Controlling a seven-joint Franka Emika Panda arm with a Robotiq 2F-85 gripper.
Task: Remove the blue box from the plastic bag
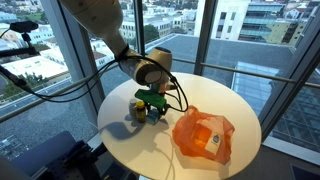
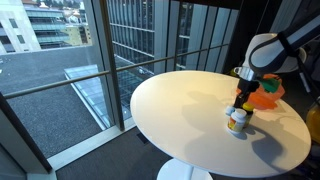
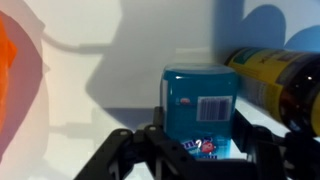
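The blue box (image 3: 200,105) stands upright on the white round table (image 1: 130,145), between my gripper's fingers (image 3: 200,142). The fingers press against both of its sides. In an exterior view the gripper (image 1: 150,99) points down over the box (image 1: 156,112), left of the orange plastic bag (image 1: 203,136). The bag lies crumpled on the table, apart from the box, with something pale inside. The bag also shows behind the gripper (image 2: 243,100) in an exterior view (image 2: 266,97) and at the left edge of the wrist view (image 3: 12,80).
A dark bottle with a yellow label (image 3: 278,85) stands right beside the box, also seen in both exterior views (image 1: 139,112) (image 2: 236,122). Floor-to-ceiling windows (image 2: 150,40) surround the table. The table edge (image 2: 150,120) is near.
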